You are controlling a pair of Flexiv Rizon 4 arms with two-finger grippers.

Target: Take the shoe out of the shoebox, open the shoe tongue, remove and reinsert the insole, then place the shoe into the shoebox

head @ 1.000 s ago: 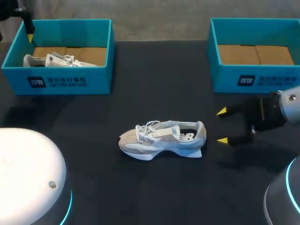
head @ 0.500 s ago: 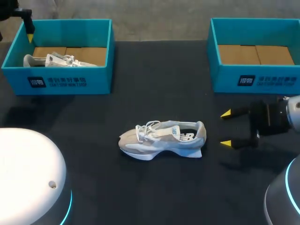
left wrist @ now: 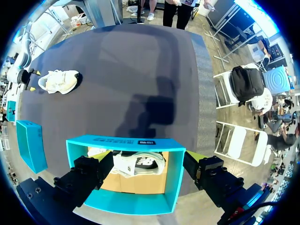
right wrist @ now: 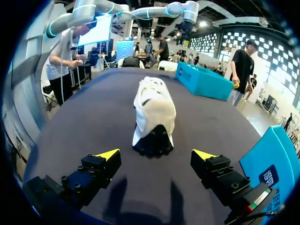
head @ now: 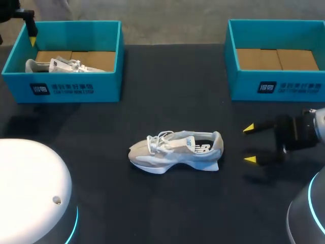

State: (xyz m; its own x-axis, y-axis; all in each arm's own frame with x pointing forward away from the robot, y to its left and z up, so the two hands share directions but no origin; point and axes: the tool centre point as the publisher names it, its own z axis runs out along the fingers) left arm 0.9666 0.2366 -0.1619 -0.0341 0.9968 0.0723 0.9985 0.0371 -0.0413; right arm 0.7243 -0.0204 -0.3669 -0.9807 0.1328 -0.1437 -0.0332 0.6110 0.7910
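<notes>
1. While the shoe (head: 175,151) stands mid-table (head: 167,203), the right gripper (head: 250,144) sits just behind its heel, jaws wide and holding nothing.
2. Left gripper (left wrist: 150,173) hangs above the left shoebox (head: 76,89), jaws wide.

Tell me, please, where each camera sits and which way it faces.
Head view: above and behind the robot, looking down on the table; the open right gripper shows.
Left wrist view: on the left wrist, looking down into a shoebox; the open left gripper shows.
Right wrist view: on the right wrist, facing the heel of the loose shoe; own gripper shows.
Shared: all three show that shoe.
</notes>
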